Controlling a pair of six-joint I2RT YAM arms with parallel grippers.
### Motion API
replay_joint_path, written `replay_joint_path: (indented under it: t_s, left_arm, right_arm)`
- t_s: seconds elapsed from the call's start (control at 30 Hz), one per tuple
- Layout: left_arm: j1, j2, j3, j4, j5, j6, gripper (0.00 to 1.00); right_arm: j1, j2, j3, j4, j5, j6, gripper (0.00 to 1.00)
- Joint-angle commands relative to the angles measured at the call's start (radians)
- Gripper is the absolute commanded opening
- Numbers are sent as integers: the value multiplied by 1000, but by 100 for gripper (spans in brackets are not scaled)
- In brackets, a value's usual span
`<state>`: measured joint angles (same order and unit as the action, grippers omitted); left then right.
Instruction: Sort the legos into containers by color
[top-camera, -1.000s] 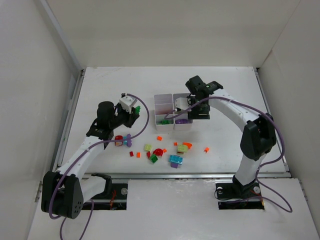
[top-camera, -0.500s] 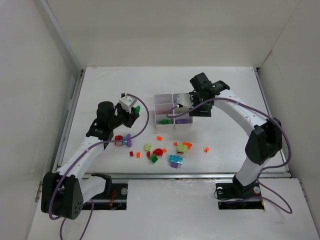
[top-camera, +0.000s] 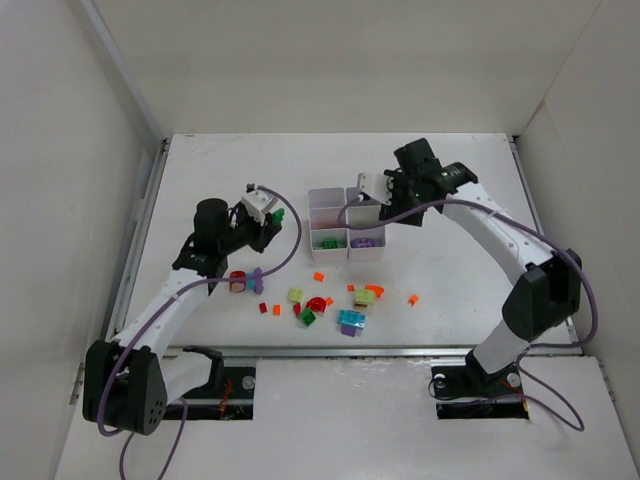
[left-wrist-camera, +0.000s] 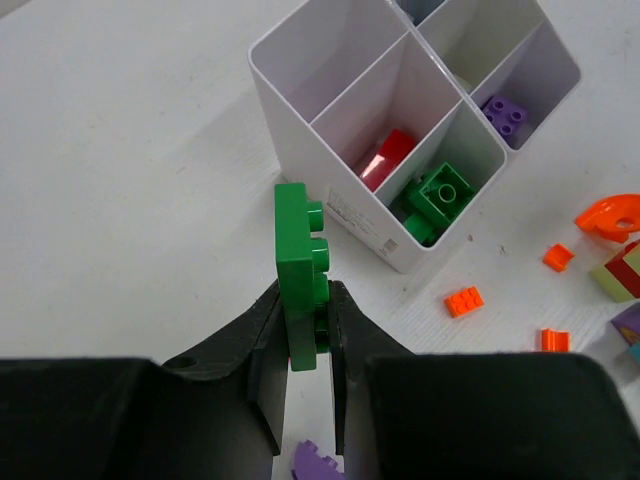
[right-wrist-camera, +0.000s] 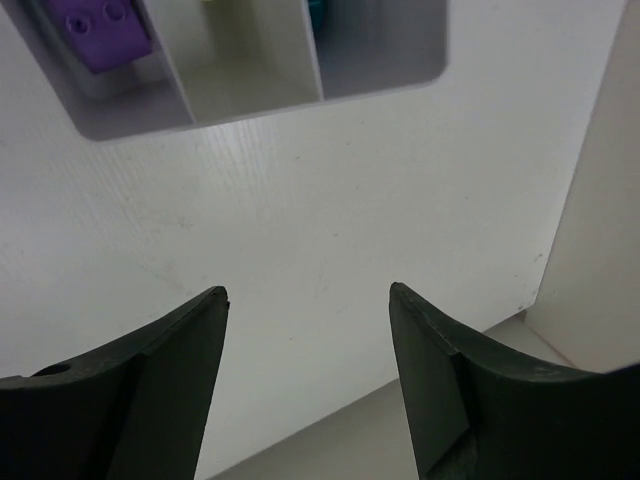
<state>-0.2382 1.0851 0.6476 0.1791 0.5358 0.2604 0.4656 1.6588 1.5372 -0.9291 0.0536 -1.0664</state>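
Your left pincer (left-wrist-camera: 303, 315) clamps a flat green studded brick (left-wrist-camera: 296, 235) standing on edge; your right pincer (right-wrist-camera: 308, 300) stands released.

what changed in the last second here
The right claw, open and empty, rose a little. The left claw barely shifted and stayed shut on the green brick. The loose bricks did not move.
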Motion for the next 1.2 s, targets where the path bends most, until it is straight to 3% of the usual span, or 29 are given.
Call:
replay_joint_path:
  t_s: [0.0, 0.17, 0.33, 0.5, 0.67, 1.17]
  left_arm:
    - [-12, 13, 76, 36, 43, 75, 0]
    - [-62, 65, 139, 36, 58, 161, 0]
    - [-134, 120, 251, 7, 164, 243, 0]
    - [-213, 228, 363, -24, 298, 283, 0]
    - [-305, 312, 441, -90, 326, 312, 0]
    - [-329, 292, 408, -147, 300, 309, 0]
  right_arm:
    - [-24, -123, -37, 192, -130, 74, 71]
    - [-85, -272, -175, 475, -343, 218, 72]
    - [-132, -372, -279, 666, -363, 295, 73]
    - [-176, -424, -313, 691, -337, 341, 73]
    - [-196, -445, -350, 702, -282, 361, 73]
    - [-214, -519, -408, 711, -241, 372, 74]
